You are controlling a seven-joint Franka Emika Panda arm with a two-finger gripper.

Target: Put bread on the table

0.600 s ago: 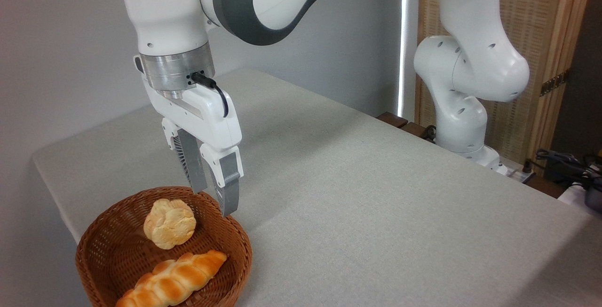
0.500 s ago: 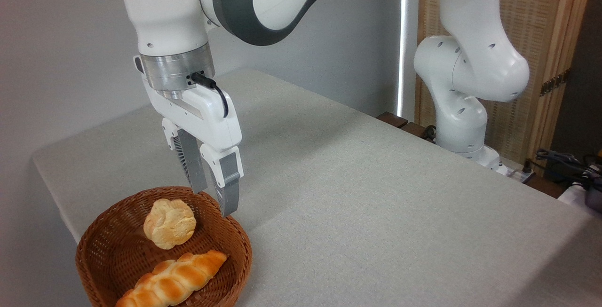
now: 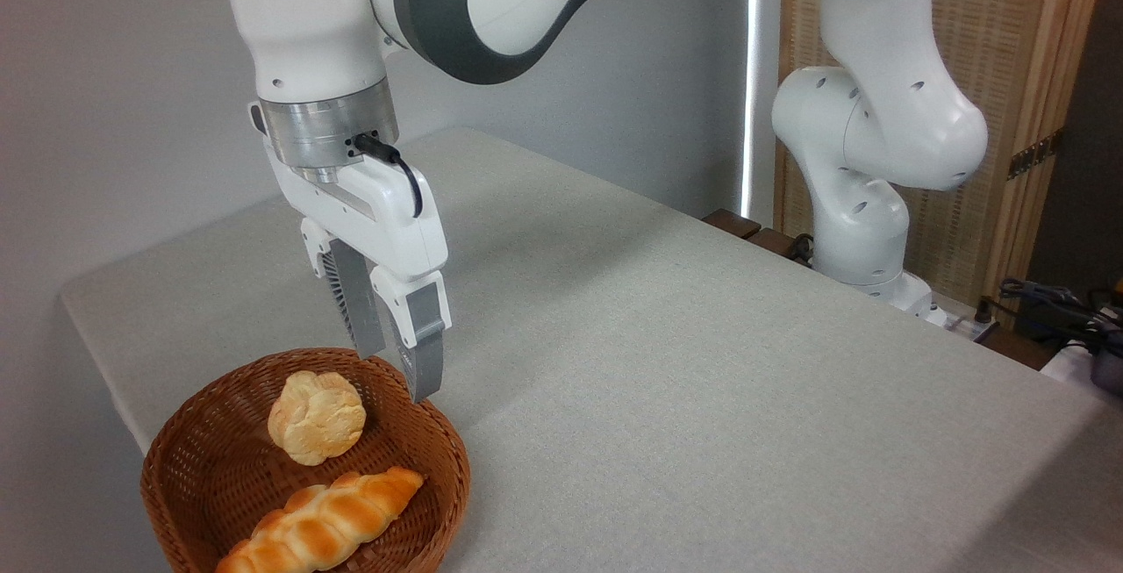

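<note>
The bread (image 3: 317, 418), a small round pale-golden bun with a cracked top, lies in a brown wicker basket (image 3: 455, 461) at the front left of the grey-covered table (image 3: 702, 362). My gripper (image 3: 397, 377) hangs just above the basket's back right rim, up and to the right of the bun and apart from it. Its grey fingers (image 3: 426, 354) point down with a gap between them and hold nothing.
A long glossy braided loaf (image 3: 325, 520) lies in the basket in front of the bun. The arm's white base (image 3: 864, 231) stands beyond the table's right back edge, with a wicker screen (image 3: 991, 46) behind it and cables (image 3: 1053, 305) at the far right.
The gripper has shifted a few pixels up and to the left. The bun, loaf and basket have not moved.
</note>
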